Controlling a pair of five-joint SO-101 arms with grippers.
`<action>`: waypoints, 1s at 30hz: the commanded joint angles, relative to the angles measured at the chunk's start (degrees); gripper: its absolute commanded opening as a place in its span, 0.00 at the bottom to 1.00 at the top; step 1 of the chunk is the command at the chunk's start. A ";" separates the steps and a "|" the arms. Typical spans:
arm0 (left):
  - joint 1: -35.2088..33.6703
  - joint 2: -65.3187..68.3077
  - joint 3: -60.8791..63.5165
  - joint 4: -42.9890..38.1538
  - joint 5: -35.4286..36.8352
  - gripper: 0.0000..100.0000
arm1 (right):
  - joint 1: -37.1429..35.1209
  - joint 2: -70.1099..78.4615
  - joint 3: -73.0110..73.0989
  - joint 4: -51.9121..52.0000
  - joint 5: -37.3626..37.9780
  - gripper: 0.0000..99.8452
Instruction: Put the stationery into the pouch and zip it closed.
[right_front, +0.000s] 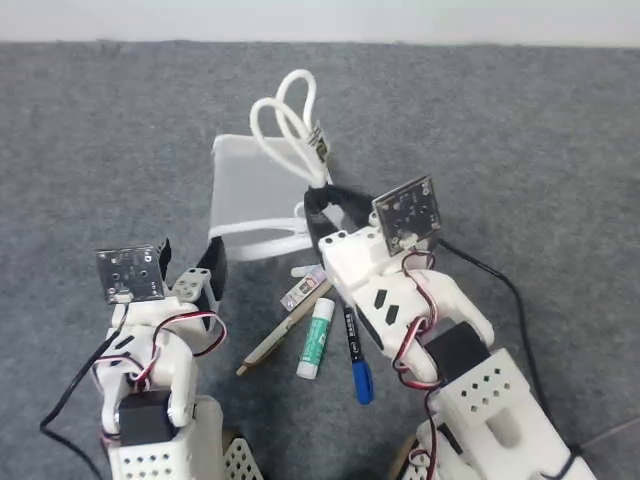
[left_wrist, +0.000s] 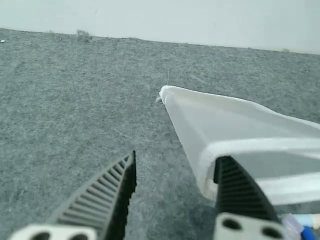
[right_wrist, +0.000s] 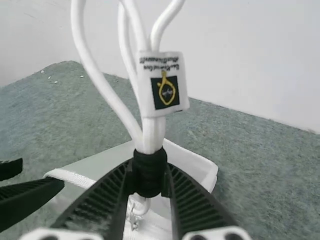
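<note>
Pouch of thin white cloth (right_front: 250, 195) is held up by its cord over the grey carpet (right_front: 100, 150). In the right wrist view, the right gripper (right_wrist: 148, 176) is pinched tight on the black bead (right_wrist: 148, 167) of the white cord loops (right_wrist: 95, 85). In the left wrist view, the left gripper (left_wrist: 175, 197) is wide apart, with one finger (left_wrist: 240, 195) at the pouch edge. From high up, a white glue stick (right_front: 316, 338), a blue-capped pen (right_front: 355, 362) and a wooden ruler (right_front: 272, 340) lie beside the pouch.

White pouch (right_front: 250, 195) w/ cord loops (right_front: 285, 115); glue stick (right_front: 317, 338), pen (right_front: 355, 355), ruler (right_front: 275, 338) lie beside.

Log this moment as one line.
left gripper: open at pouch edge | right gripper: shut on cord | glue stick, pen: outside pouch
</note>
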 joint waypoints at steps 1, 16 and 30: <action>-0.26 -0.97 -1.54 0.35 1.05 0.25 | -1.54 -3.47 -1.05 1.10 2.29 0.01; 0.26 -0.88 0.92 -2.90 -1.14 0.25 | -7.34 -16.66 -0.97 9.54 4.66 0.01; 6.59 -0.88 0.92 -2.46 -7.47 0.01 | -7.52 -19.03 -0.97 11.38 5.01 0.01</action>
